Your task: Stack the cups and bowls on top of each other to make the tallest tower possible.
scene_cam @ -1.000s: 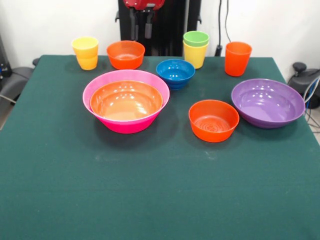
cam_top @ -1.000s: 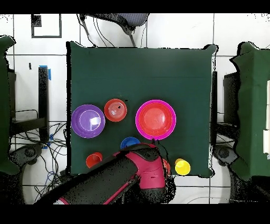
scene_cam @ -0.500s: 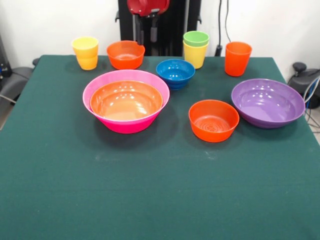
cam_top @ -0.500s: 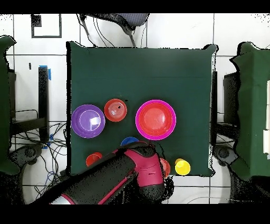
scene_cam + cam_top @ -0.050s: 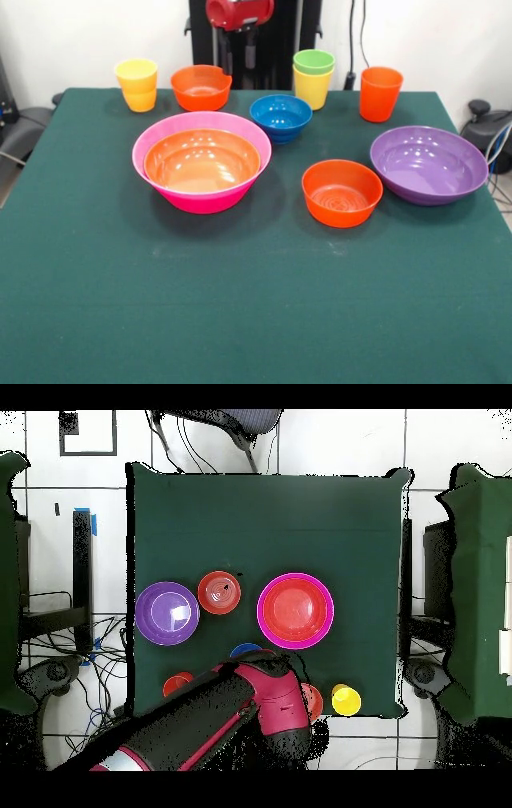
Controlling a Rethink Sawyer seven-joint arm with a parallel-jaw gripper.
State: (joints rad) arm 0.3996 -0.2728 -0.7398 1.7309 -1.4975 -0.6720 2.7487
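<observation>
**Claw at the back row, wide orange bowl nested in pink**

The claw (image 5: pixel 239 54) hangs at the far edge of the green cloth table (image 5: pixel 240 304), two dark fingers (image 5: pixel 228 60) pointing down with a visible gap between them and nothing in the gap. Its tips sit above and to the right of the small glossy orange plastic bowl (image 5: pixel 201 86) in the back row. The red and black arm (image 5: pixel 215 719) covers much of that row in the overhead view.

Back row in the front view, left to right: a yellow plastic cup (image 5: pixel 137 84), standing upright; the small orange bowl; the light green plastic cup (image 5: pixel 314 62) seated inside a second yellow cup (image 5: pixel 312 88); the taller orange plastic tumbler (image 5: pixel 379 94), standing alone.

Just in front of the green-and-yellow pair stands the small blue plastic bowl (image 5: pixel 281 117), upright and apart from its neighbours.

Mid-table: the big deep pink plastic bowl (image 5: pixel 202 196) with the wide orange plastic bowl (image 5: pixel 202 160) nested in it, rims near level. To the right stands a second small orange plastic bowl (image 5: pixel 342 192), and just beside that the wide purple plastic bowl (image 5: pixel 428 164), the two not touching.

Every piece is mouth up. The only stacked pieces are the pink-orange pair and the green-yellow pair.
</observation>
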